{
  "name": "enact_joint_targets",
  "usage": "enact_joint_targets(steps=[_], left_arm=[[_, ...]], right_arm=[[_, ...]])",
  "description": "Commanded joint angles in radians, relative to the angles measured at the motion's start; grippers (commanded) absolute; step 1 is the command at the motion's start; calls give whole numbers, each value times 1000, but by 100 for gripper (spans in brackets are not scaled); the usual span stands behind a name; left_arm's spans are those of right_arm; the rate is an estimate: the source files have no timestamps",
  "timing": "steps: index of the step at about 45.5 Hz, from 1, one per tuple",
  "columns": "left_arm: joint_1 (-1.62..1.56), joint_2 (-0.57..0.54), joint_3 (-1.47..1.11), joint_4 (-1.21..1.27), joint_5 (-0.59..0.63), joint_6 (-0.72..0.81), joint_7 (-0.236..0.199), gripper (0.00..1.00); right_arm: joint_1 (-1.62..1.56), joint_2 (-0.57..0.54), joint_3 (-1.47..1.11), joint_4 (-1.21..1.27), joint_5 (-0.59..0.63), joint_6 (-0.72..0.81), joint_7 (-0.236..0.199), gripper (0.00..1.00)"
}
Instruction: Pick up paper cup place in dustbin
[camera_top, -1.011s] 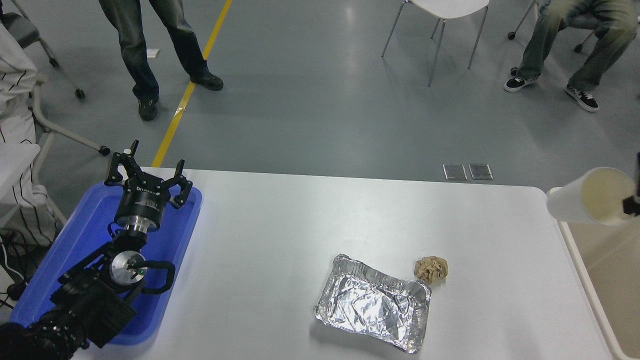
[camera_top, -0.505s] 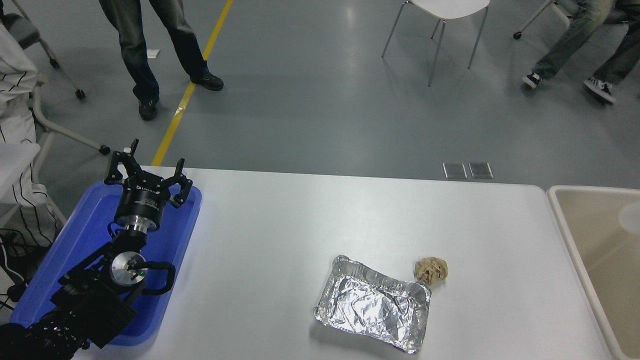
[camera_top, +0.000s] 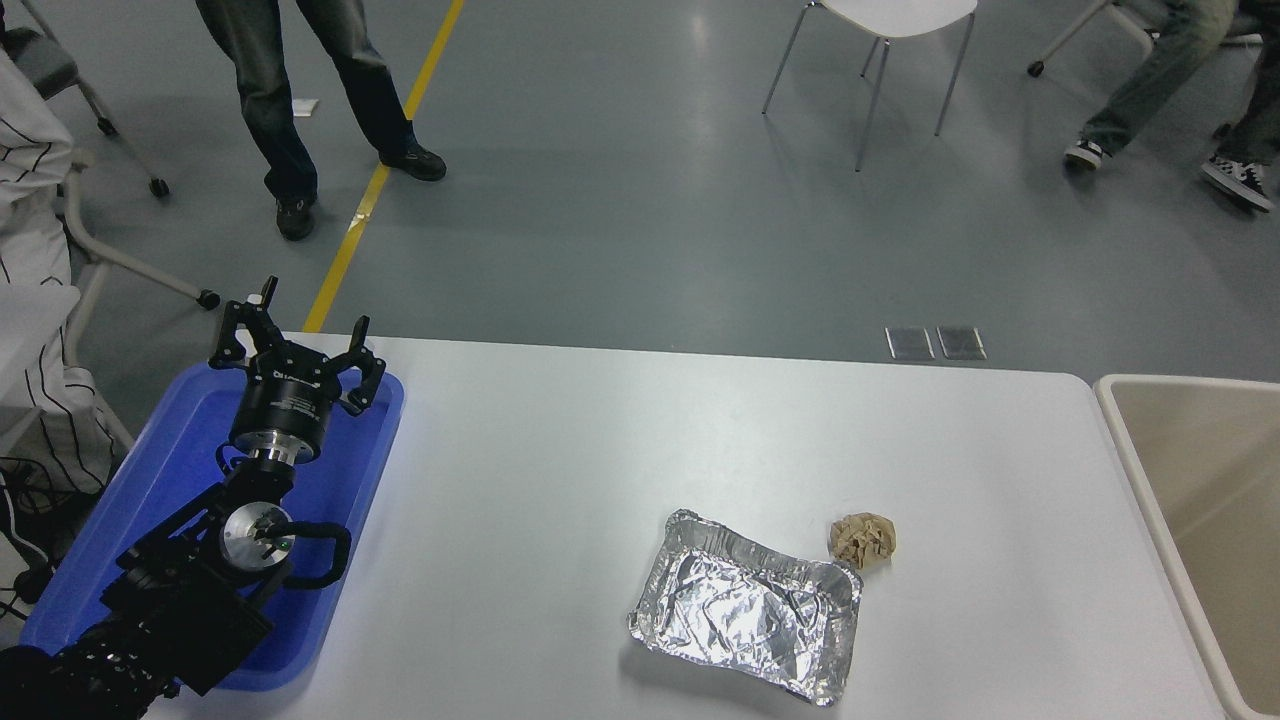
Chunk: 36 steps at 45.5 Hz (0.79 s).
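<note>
We cannot see the paper cup anywhere; the dustbin (camera_top: 1150, 470) stands at the table's (camera_top: 600, 450) right edge. Our right arm is out of view. Our left gripper (camera_top: 296, 345) hangs spread and empty over the blue tray (camera_top: 360, 480).

Left arm (camera_top: 170, 600): black throughout, boxy links, textured black sleeve nearest camera. Round silver joint cap with small green dot, black looped cable beside cap on side toward table (camera_top: 700, 450) centre. Wrist: black cylinder with silver ring at base, small white lettering on upper band. Left gripper (camera_top: 296, 340): black, several slim jointed fingers (camera_top: 238, 335) with visible linkage holes, spread apart.
</note>
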Motion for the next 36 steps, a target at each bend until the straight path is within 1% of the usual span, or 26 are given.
enact_joint_targets(steps=[1,7,10,14,18,27,32,36], left_arm=[[0,0,0,0,0,0,0,100],[0,0,0,0,0,0,-1,100],[0,0,0,0,0,0,0,100],[0,0,0,0,0,0,0,100],[0,0,0,0,0,0,0,100],[0,0,0,0,0,0,0,100],[0,0,0,0,0,0,-1,100],[0,0,0,0,0,0,-2,100]], right_arm=[[-245,9,228,-136,77,-77,-202,0],[-334,42,359,-139,79,-155,-276,0],[-367,69,409,-162,77,-173,-322,0],[-429,107,478,-224,79,-193,-351,0],[-508,154,567,-303,77,-215,-355,0],[-697,254,799,-560,77,-250,-352,0],[-769,292,919,-628,62,-290,-351,0],[-783,329,954,-668,60,-344,-346,0]])
